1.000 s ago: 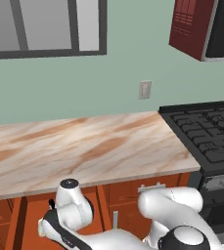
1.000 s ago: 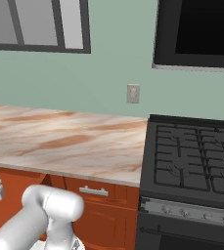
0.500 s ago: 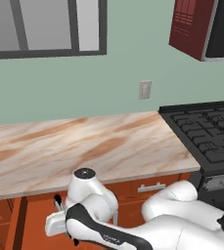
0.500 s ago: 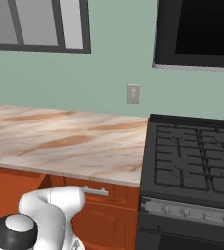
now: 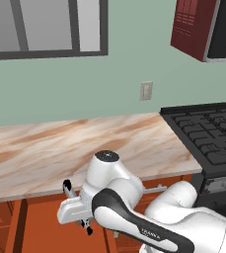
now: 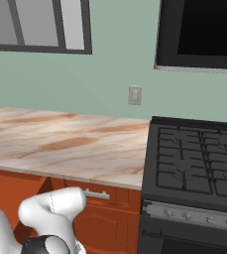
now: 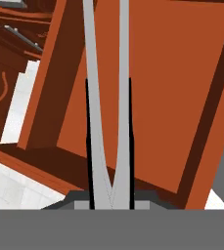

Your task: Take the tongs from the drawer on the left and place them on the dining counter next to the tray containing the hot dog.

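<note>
Clamped between the 2 dark fingertips of the gripper (image 7: 111, 195): the thin silver-grey metal tongs (image 7: 106, 102), running up over the open red-brown wooden drawer (image 7: 177, 88) beneath. Swung higher than 1 second back, with the white arm (image 5: 109, 183) risen before the beige veined wall-side counter (image 5: 60, 148). Probably lifted clear, with carry to the dining counter next.

Tongs (image 7: 106, 122): two thin silver-grey metal arms, joined in a V at the lower end and spreading slightly toward the top edge of the hand view, running lengthwise over the drawer (image 7: 182, 88). Drawer: red-brown wood, pulled open, flat floor bounded by darker side walls
</note>
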Controlling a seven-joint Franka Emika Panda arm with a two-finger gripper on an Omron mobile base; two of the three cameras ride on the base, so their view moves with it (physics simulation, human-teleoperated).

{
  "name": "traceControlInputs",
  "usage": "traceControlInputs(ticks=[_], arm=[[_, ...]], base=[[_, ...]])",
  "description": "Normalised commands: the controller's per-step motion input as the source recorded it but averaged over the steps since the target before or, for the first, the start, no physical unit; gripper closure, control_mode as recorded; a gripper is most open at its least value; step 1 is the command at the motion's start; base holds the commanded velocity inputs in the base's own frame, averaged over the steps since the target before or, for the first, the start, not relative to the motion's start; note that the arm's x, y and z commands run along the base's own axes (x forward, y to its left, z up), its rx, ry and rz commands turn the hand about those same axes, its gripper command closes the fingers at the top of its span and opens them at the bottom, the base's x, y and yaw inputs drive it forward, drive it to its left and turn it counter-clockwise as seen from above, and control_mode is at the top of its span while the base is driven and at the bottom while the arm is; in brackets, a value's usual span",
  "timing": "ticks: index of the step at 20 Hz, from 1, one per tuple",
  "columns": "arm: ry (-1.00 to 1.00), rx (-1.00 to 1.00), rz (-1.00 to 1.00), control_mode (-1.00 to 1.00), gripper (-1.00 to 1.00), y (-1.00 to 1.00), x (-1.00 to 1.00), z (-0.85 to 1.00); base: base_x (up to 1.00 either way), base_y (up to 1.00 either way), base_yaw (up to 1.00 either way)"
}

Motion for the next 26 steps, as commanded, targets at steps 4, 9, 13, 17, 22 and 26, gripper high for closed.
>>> traceControlInputs(ticks=[4,9,13,17,22,26], arm=[[0.00,0.00,0.05,-1.00,1.00,-0.26,-0.06,0.77],[0.00,0.00,0.04,-1.00,1.00,-0.39,0.03,0.67],[0.00,0.00,0.00,-1.00,1.00,-0.57,0.22,0.52],[-0.01,0.00,0.00,-1.00,1.00,-0.72,0.26,0.42],[-0.01,0.00,0.00,-1.00,1.00,-0.97,0.27,0.21],[0.00,0.00,0.00,-1.00,1.00,-1.00,0.38,0.12]], base=[[0.00,0.00,0.00],[0.00,0.00,0.00],[0.00,0.00,0.00],[0.00,0.00,0.00],[0.00,0.00,0.00],[0.00,0.00,0.00]])
